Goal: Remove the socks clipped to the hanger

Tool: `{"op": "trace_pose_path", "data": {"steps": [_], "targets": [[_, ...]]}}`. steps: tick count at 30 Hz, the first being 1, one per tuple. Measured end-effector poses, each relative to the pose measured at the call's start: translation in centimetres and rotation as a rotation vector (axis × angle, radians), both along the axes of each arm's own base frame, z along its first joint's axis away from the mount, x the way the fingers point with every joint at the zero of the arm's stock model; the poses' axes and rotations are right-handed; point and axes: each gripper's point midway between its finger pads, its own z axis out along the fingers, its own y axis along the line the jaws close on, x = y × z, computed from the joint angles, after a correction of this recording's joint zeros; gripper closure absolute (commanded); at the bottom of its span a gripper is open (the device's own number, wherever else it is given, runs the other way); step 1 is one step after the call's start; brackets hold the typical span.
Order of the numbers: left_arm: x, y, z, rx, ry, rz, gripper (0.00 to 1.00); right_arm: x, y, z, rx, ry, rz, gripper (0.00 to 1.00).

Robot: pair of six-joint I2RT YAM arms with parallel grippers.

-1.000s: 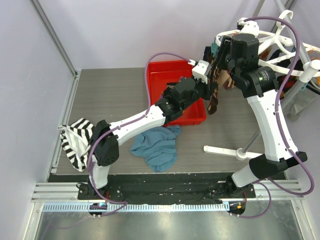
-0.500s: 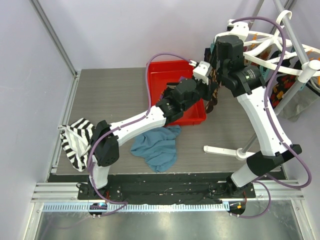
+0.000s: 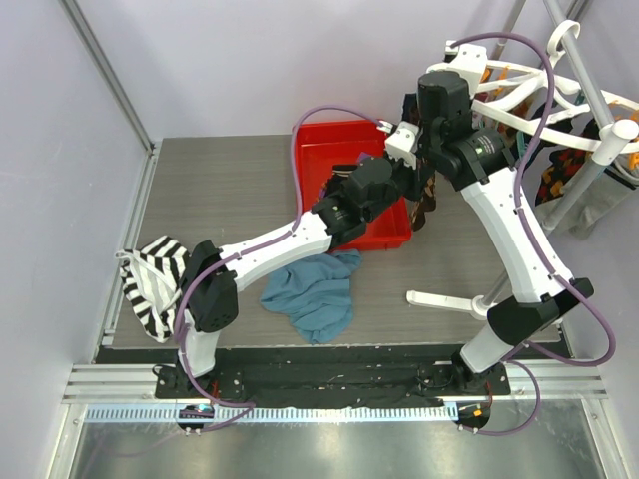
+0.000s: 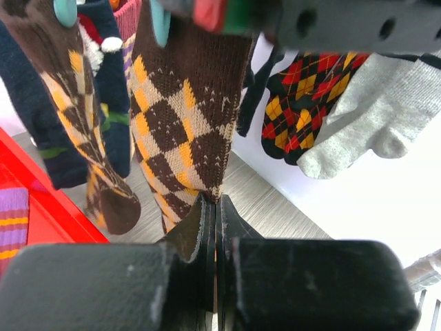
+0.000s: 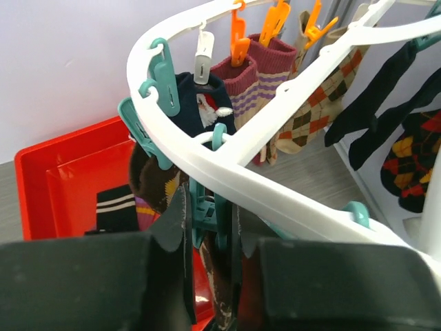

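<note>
The white hanger [image 3: 519, 95] stands at the back right with several socks on teal and orange clips. My left gripper [image 4: 216, 207] is shut on the middle of a hanging brown argyle sock [image 4: 186, 103], beside the tray [image 3: 419, 195]. My right gripper [image 5: 210, 227] is under the hanger's rim [image 5: 275, 186], its jaws closed around the teal clip [image 5: 210, 207] that holds that sock. Purple striped [image 5: 265, 76], navy [image 5: 203, 103] and beige argyle [image 5: 317, 110] socks hang next to it. Red-yellow argyle [image 4: 310, 103] and grey [image 4: 372, 124] socks hang further right.
A red tray [image 3: 329, 160] at the back centre holds a black striped sock [image 5: 117, 207] and a purple-orange one [image 4: 12, 214]. A blue cloth [image 3: 315, 294] lies mid-table. A black-and-white striped cloth [image 3: 150, 279] lies at the left edge. The hanger's stand foot [image 3: 449, 299] rests on the right.
My right arm has moved left along the hanger's rim to the clip over the brown argyle sock, and the hanger has shifted with it. My left gripper has kept hold of the sock.
</note>
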Motion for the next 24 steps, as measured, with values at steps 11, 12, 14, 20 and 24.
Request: {"op": "trace_pose_path", "data": {"steps": [11, 12, 14, 20, 24], "targets": [[0.7, 1.0, -5.0, 0.082, 0.056, 0.052, 1.00, 0.0, 0.1, 0.4, 0.008, -0.014, 0.007, 0.99], [0.9, 1.3, -5.8, 0.095, 0.067, 0.059, 1.00, 0.0, 0.1, 0.4, 0.009, -0.015, 0.010, 0.99], [1.2, 1.7, -6.9, 0.112, 0.083, 0.069, 1.00, 0.0, 0.2, 0.6, 0.014, -0.018, 0.017, 0.99], [3.8, 4.6, -8.1, 0.119, 0.145, 0.150, 1.00, -0.7, 0.3, 1.1, 0.031, -0.031, 0.043, 0.99], [6.7, 8.3, -7.2, 0.095, 0.175, 0.255, 1.00, -1.2, 0.2, 1.6, 0.040, -0.042, 0.054, 0.99]]}}
